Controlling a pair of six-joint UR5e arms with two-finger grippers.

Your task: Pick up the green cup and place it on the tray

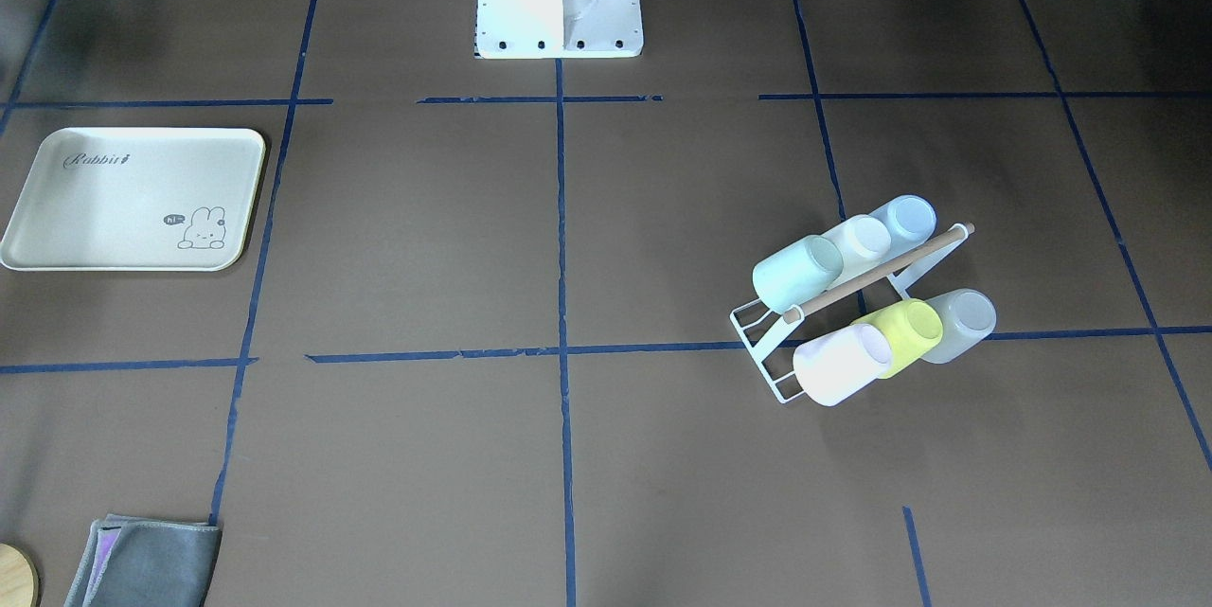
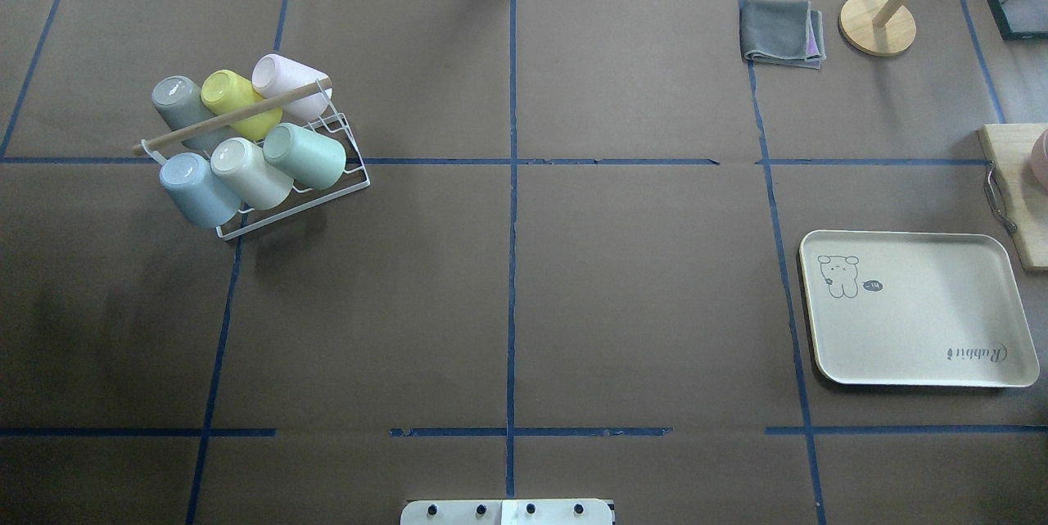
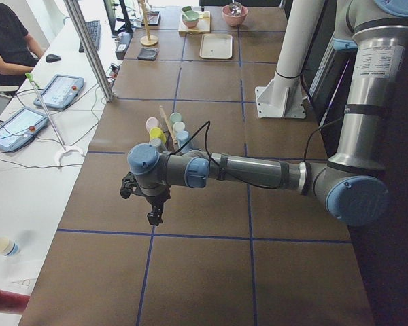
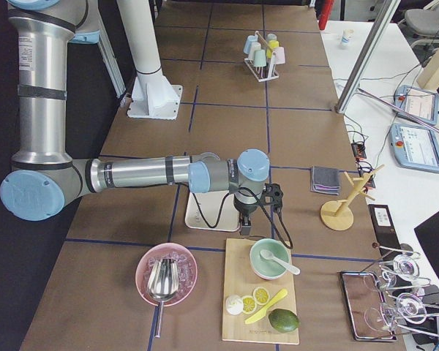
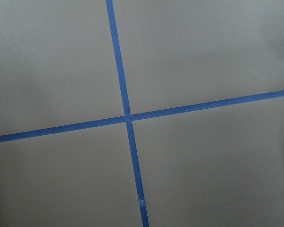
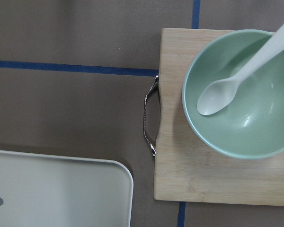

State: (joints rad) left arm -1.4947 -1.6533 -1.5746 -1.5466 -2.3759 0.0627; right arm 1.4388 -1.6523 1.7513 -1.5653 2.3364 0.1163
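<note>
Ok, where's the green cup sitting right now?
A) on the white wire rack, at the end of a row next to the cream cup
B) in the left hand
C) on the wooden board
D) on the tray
A: the green cup lies tilted on the white wire rack, at the end of its row beside the cream cup, across the table from the tray.

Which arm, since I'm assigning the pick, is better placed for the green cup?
Left. The green cup lies on the rack at the robot's left, near the left gripper; the right gripper hangs by the tray.
</note>
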